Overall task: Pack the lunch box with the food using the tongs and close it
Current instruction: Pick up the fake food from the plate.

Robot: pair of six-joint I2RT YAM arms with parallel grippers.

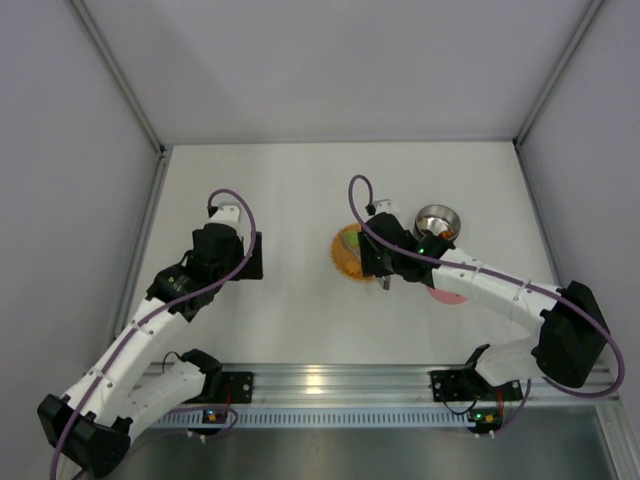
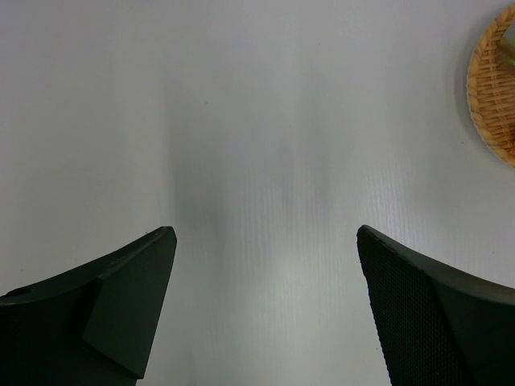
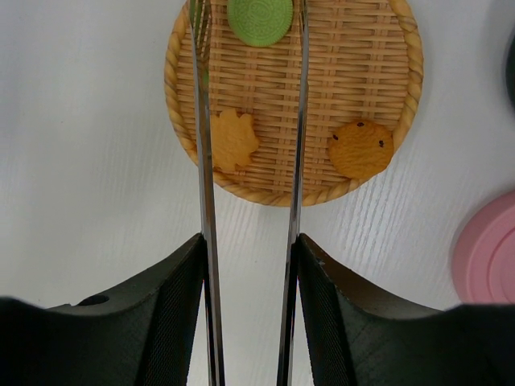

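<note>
- Right fingers [image 3: 173, 297] pinch the silver tongs [image 3: 205, 161]; a green disc [image 3: 259, 20] on the woven plate [image 3: 378, 96] lies between their arms.
- Left fingers [image 2: 121, 314] are spread apart, holding nothing, well left of the plate.

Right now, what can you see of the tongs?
The tongs are two slim, shiny silver metal arms, clamped from outside by the right end effector. They run forward, apart and nearly parallel, over the woven plate, flanking the green disc. Their tips and joined end lie out of frame.
</note>
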